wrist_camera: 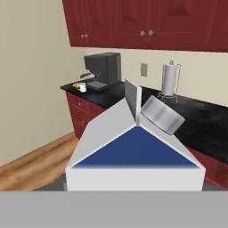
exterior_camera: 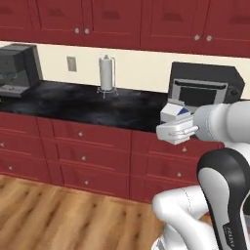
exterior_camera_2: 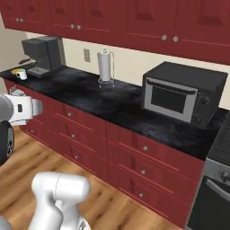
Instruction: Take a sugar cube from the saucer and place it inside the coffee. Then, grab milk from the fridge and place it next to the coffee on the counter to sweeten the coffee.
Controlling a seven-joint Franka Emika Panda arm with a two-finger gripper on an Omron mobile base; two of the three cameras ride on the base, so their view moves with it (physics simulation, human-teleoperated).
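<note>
Milk (wrist_camera: 133, 151) sits pinched in the pincer (exterior_camera: 174, 128), carried above the wooden floor.

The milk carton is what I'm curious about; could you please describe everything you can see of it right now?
The milk is a small white carton with a gabled top, a dark blue triangular panel and a round silver cap on one slope. It looks like smooth card. In the hand view it sits close before the camera; in the left base view it rides at the gripper, above the cabinet fronts and before the counter. It appears held, though the fingertips themselves are hidden.
</note>
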